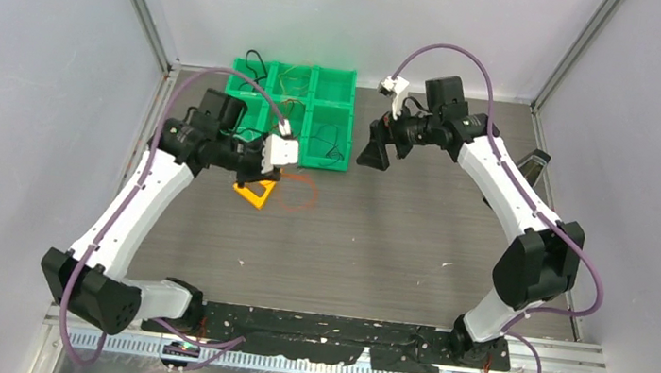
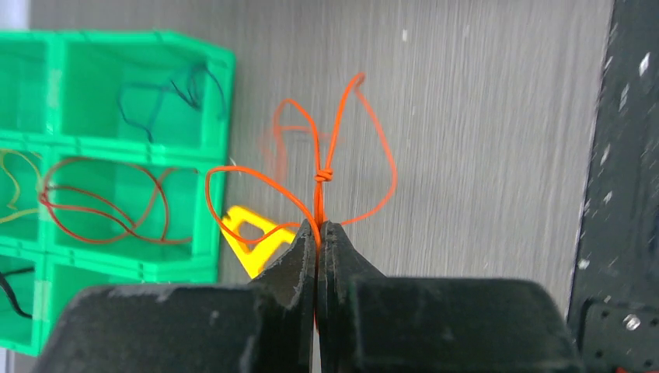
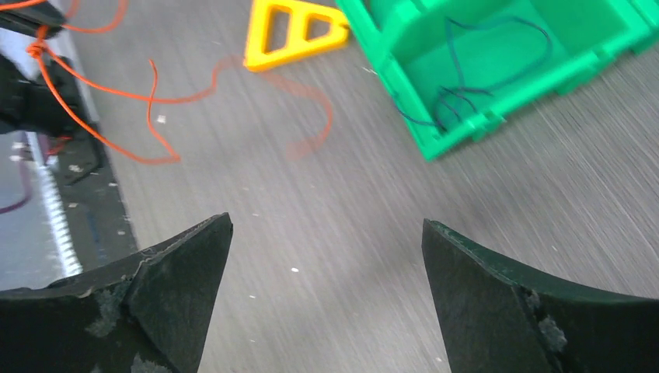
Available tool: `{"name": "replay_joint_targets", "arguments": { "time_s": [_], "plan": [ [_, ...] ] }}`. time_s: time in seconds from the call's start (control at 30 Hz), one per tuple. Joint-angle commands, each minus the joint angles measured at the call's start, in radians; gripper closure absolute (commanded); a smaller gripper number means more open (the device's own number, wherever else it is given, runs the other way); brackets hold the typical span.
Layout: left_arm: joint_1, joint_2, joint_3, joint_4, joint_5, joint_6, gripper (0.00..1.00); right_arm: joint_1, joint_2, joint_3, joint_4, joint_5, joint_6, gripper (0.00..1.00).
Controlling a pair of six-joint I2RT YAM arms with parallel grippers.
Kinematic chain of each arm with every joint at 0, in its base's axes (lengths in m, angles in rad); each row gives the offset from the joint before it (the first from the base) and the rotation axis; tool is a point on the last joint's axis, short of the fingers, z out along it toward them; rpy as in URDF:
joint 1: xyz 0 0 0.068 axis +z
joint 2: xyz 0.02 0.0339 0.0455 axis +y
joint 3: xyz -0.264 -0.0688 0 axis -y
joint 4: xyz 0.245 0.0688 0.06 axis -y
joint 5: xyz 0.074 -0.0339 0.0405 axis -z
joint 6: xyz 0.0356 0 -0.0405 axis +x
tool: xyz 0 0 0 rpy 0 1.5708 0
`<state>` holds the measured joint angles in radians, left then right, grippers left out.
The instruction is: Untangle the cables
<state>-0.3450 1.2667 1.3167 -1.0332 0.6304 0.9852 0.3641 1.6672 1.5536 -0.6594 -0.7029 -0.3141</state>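
The left gripper [image 2: 319, 233] has its jaws pressed together on the orange wire [image 2: 319, 175], which comes up from between the fingertips toward 12 o'clock in the left wrist view. Just above the grip the wire is tied in a small knot. From there loops spread out toward 10, 11 and 1 o'clock. The loop at 11 o'clock is blurred, so it may be off the table [image 2: 482, 116]; I cannot tell.

At 9 o'clock of the fingertips, just beside them, lies a yellow triangle [image 2: 249, 233] flat on the table. Beyond it, at 9 to 10 o'clock, stands the green bin [image 2: 210, 148]. One of its compartments holds a red wire [image 2: 101, 210] in loose loops, and the compartment above it in that view holds a dark wire [image 2: 171, 89].

In the top view the left gripper [image 1: 251, 179] sits at 6 o'clock of the bin [image 1: 302, 116], with the orange wire [image 1: 302, 193] at its 3 o'clock.

The right gripper [image 3: 326, 225] hangs above bare table with its jaws wide apart and nothing between them. In the top view it [image 1: 374, 154] is at 3 o'clock of the bin, near its corner.
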Motion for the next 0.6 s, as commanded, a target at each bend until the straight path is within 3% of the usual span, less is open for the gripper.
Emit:
{"name": "replay_joint_targets", "arguments": {
  "time_s": [0.0, 0.13, 0.33, 0.4, 0.57],
  "plan": [
    [-0.003, 0.014, 0.135, 0.018, 0.209, -0.212, 1.0, 0.05, -0.107, 0.038, 0.135, -0.212, 0.12, 0.04],
    [-0.004, 0.037, 0.226, 0.13, 0.292, -0.348, 1.0, 0.144, -0.135, 0.038, 0.26, -0.243, 0.184, 0.05],
    [-0.013, 0.088, 0.3, 0.261, 0.355, -0.53, 1.0, 0.234, -0.118, 0.029, 0.313, -0.242, 0.188, 0.05],
    [-0.014, 0.095, 0.302, 0.307, 0.358, -0.587, 1.0, 0.24, -0.11, 0.012, 0.325, -0.235, 0.181, 0.0],
    [-0.003, 0.064, 0.252, 0.485, 0.349, -0.736, 1.0, 0.235, -0.1, -0.043, 0.325, -0.176, 0.151, 0.31]
  ]
}}
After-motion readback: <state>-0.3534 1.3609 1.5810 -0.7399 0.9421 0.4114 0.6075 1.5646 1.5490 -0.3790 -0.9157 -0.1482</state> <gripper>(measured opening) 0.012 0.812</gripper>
